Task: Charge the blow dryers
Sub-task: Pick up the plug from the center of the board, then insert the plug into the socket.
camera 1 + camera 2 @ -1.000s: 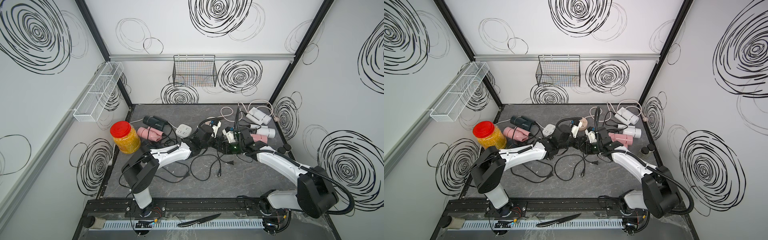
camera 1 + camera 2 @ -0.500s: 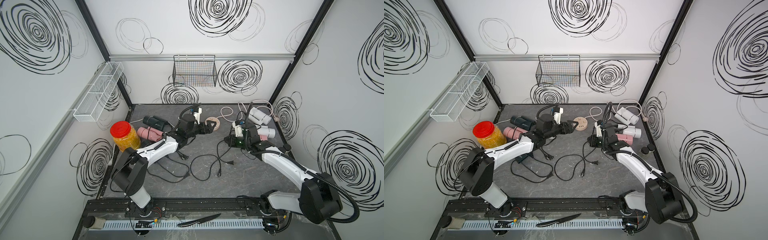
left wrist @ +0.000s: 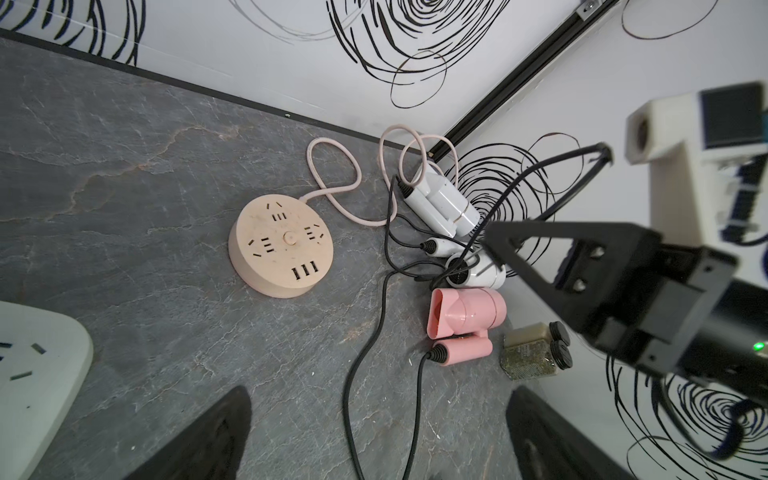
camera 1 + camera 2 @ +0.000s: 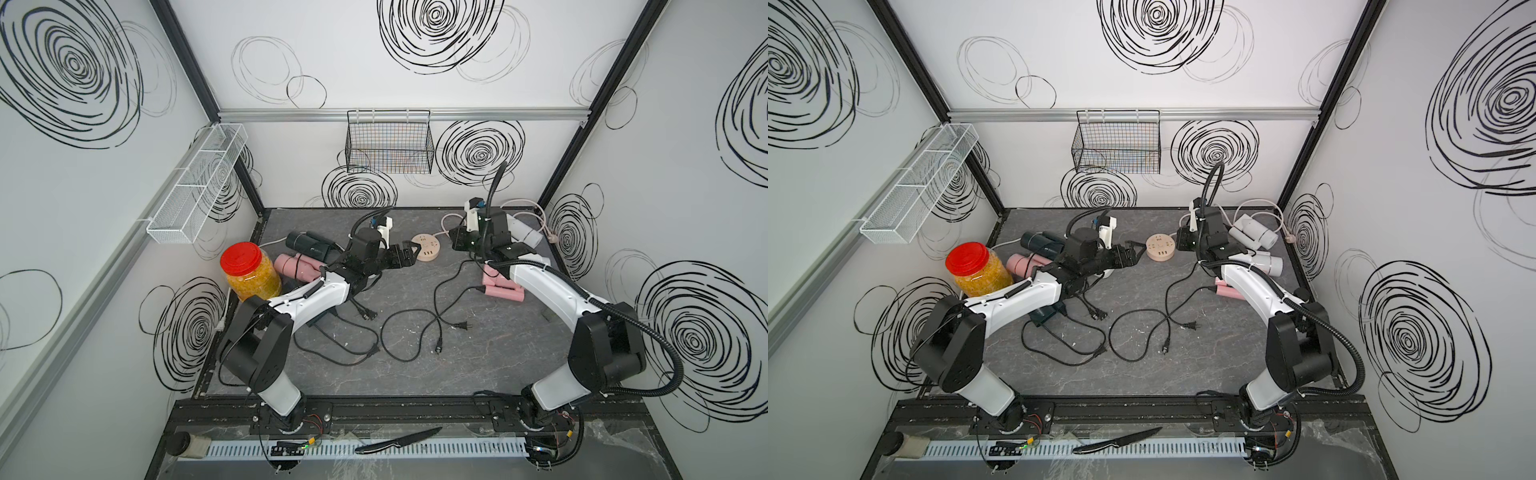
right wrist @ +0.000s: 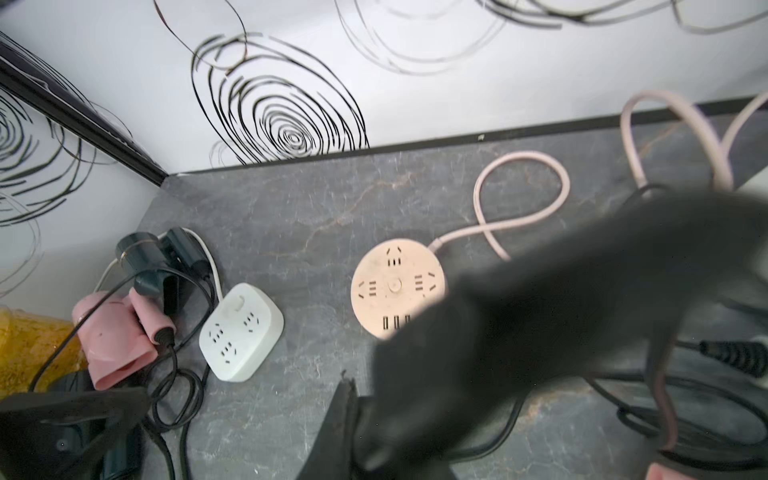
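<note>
Left fingers [image 3: 216, 436] gape wide near the round hub [image 3: 280, 245].

Robot lab test cell: swirl-printed white walls [image 4: 415, 83], black frame posts [image 4: 183, 58], arms [image 4: 540, 282] bolted to front rail [image 4: 395, 409].

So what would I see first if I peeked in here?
The jar with the bright red lid, standing at the left edge of the grey table, jumps out first. Then comes the tangle of black cords sprawled across the table's middle, and the round beige socket hub near the back.
</note>
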Tool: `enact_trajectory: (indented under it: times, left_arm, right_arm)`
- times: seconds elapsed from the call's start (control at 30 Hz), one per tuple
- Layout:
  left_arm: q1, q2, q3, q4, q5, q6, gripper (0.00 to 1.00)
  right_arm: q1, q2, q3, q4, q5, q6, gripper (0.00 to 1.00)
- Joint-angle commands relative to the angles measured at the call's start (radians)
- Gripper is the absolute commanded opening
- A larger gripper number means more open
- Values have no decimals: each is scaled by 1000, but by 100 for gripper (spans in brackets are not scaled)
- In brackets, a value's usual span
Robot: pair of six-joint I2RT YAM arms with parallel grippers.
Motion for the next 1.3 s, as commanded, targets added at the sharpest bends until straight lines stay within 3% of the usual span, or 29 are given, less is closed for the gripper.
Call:
enact_trajectory:
  times: [0.0,0.2,0.47,0.9,1.27]
  left_arm:
    - [2,26,-18,49,5,5,99]
    - [2,61,-12,77,10,-1,99]
    - [12,108,25,70,-13,-5,99]
    - [55,222,153,5,-55,-64,100]
    - [63,344,248,-28,-12,-90,95]
  right_arm:
    - [-2,-57,48,24,18,-80,13]
    - [1,-111,150,-30,-33,-108,13]
    - [-4,-77,318,-72,8,-168,13]
    - [-9,98,217,70,-38,-182,14]
    - [-29,345,264,103,-39,-190,13]
